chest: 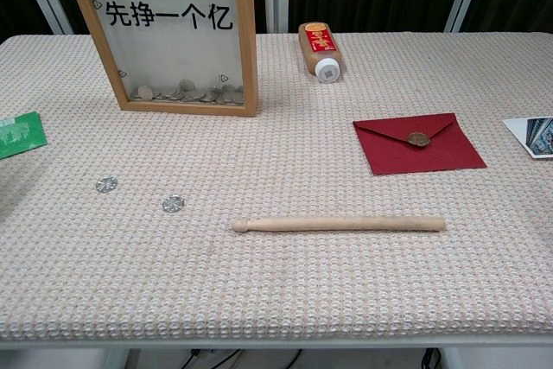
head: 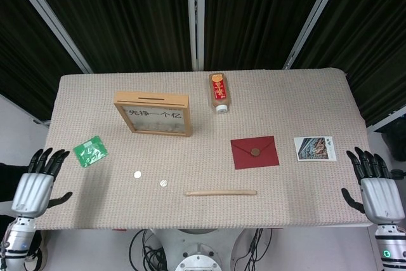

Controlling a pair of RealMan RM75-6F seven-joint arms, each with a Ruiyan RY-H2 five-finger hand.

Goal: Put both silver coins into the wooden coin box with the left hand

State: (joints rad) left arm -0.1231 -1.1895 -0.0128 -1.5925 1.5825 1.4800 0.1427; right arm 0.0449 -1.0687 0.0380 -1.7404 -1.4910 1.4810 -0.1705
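Note:
Two silver coins lie flat on the table, one [head: 137,174] [chest: 106,183] to the left and the other [head: 163,183] [chest: 173,204] nearer the front. The wooden coin box [head: 153,113] [chest: 173,34] stands upright behind them, with a clear front, a slot on top and several coins inside. My left hand [head: 38,182] hovers beyond the table's left front corner, fingers spread and empty, well left of the coins. My right hand [head: 377,185] is past the right front corner, also spread and empty. Neither hand shows in the chest view.
A wooden stick [head: 221,192] [chest: 339,225] lies near the front edge, right of the coins. A green packet [head: 89,151] [chest: 19,134] sits at the left, a red envelope [head: 254,152] [chest: 417,143] and a picture card [head: 314,148] at the right. A small bottle [head: 218,92] [chest: 320,50] lies behind.

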